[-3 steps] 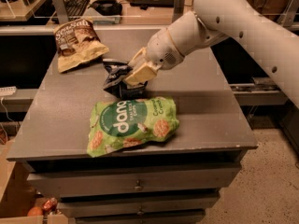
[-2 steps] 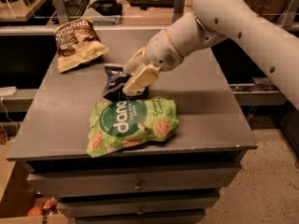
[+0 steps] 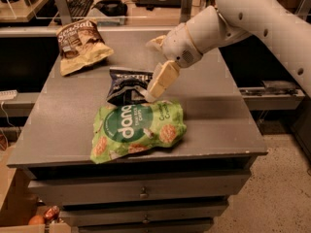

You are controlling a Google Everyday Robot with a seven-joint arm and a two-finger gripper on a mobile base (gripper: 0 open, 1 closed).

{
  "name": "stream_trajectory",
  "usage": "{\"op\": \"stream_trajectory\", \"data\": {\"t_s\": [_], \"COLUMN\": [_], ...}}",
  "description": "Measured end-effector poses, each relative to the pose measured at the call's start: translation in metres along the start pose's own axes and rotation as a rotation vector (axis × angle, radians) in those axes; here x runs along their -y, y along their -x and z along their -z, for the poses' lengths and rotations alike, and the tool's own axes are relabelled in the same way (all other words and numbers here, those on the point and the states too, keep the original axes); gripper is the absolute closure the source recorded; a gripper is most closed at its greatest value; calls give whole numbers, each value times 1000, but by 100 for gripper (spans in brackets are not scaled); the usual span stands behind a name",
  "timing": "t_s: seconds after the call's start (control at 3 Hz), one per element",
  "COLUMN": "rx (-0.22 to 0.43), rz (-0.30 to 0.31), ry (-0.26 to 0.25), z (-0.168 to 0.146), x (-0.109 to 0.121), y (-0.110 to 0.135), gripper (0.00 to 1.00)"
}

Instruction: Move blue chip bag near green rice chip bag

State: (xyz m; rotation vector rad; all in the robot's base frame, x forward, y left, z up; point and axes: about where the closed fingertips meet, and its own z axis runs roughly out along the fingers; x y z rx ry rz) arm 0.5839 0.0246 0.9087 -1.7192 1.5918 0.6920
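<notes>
Camera view
Gripper: the cream two-finger gripper (image 3: 153, 92) is held at the right edge of the small crinkled navy-blue chip bag (image 3: 125, 85); it is open, not clamped.
Blue bag: laid against the far edge of the large bright green rice chip bag (image 3: 138, 130).
Change: the gripper is open wider than a second ago; the bag has been let go and lies on the table.

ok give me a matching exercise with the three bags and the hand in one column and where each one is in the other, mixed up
Things
1. blue chip bag
2. green rice chip bag
3. brown-and-yellow chip bag
4. hand

Places
a. far left corner of the table
b. at the blue chip bag's right edge
c. by the table's front edge
d. mid-table, just behind the green rice chip bag

Pairs: 1-d, 2-c, 3-a, 4-b
</notes>
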Motion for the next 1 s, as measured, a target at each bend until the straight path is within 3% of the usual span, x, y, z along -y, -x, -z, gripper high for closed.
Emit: {"op": "stream_trajectory", "data": {"t_s": [0.67, 1.0], "rx": [48, 56], "rz": [82, 93], "ry": [-416, -436], "z": [153, 161], "x": [61, 64], "y": [10, 16], "gripper": [0, 0]}}
